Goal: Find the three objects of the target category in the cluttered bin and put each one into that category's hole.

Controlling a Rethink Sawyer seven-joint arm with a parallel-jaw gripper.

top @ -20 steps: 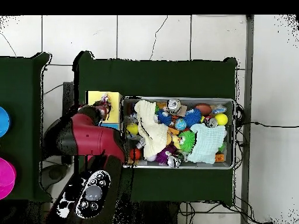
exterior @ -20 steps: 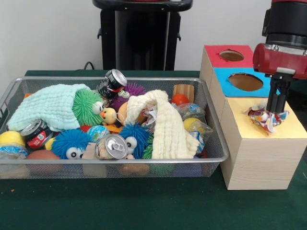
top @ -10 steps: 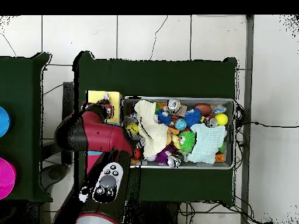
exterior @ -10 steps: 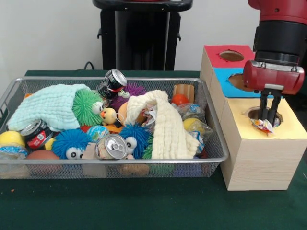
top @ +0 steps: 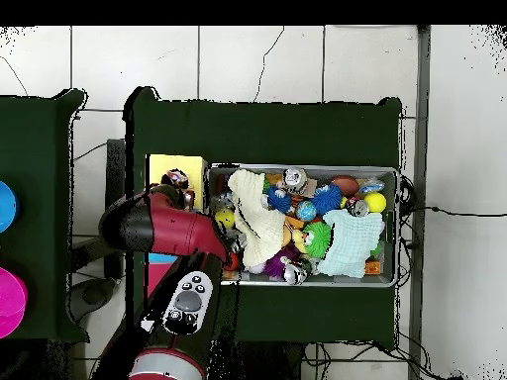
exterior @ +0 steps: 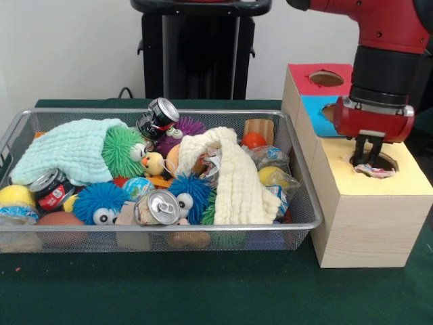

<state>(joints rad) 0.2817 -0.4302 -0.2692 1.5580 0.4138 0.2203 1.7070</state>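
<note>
At right of the front view, the pincer hangs with fingers closed and reaching into the hole in the yellow-topped box; 1 spotted cloth lies inside it

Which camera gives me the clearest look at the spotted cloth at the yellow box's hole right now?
The front view. It shows the spotted cloth lying in the hole in the yellow-topped box, just under the hand. In the overhead view the cloth is only a small speck beside the red arm.
</note>
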